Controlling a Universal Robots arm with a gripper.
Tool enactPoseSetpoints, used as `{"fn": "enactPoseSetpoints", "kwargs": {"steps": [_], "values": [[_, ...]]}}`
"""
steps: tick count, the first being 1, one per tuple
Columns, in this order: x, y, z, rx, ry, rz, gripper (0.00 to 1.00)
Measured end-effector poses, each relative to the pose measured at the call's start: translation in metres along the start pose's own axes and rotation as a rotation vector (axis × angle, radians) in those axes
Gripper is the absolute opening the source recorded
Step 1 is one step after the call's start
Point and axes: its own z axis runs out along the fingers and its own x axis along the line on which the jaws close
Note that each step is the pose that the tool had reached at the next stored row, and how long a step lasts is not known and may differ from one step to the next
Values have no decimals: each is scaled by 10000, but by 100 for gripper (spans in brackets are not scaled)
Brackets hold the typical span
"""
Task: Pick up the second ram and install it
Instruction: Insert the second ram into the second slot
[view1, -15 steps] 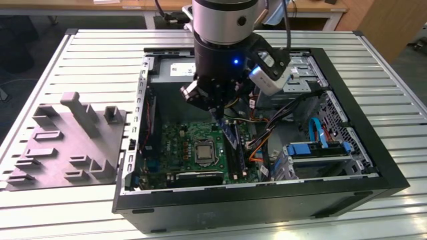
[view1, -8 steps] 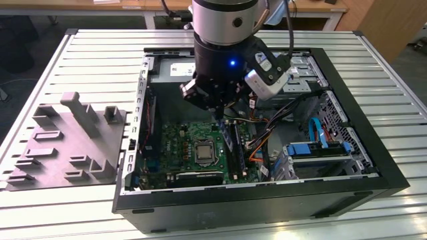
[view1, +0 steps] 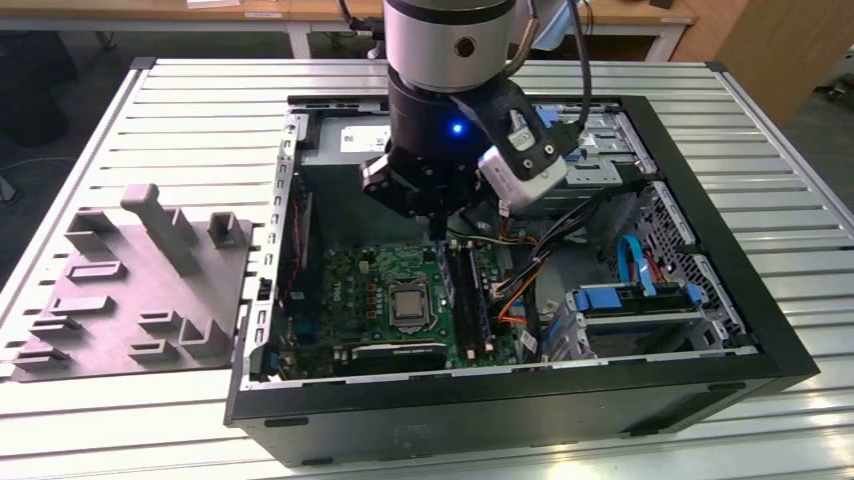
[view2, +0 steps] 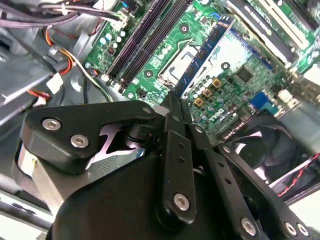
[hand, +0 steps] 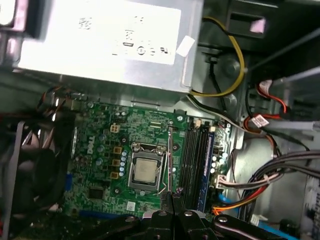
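One second ram (view2: 205, 50) tight between the jaws, above the motherboard (hand: 100, 135).

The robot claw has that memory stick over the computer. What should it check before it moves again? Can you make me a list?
1. Claw gripping the second ram: ok, it is shut on it.
2. Ram running the same way as the black slots: ok in the first wrist view.
3. Ram right above a slot: cannot tell. It appears between the processor socket and the slots.
4. Slots free of cables: ok, the cables lie beside them.
5. Ram seated in a slot: not ok, the claw holds it above the motherboard.
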Motion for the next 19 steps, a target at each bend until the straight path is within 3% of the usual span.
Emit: {"fn": "enactPoseSetpoints", "kwargs": {"steps": [3, 8, 12, 19], "values": [[0, 0, 2, 13, -4, 418, 12], [1, 0, 5, -6, -7, 428, 12], [1, 0, 13, 6, -8, 743, 12], [3, -1, 111, -24, -24, 748, 12]]}}
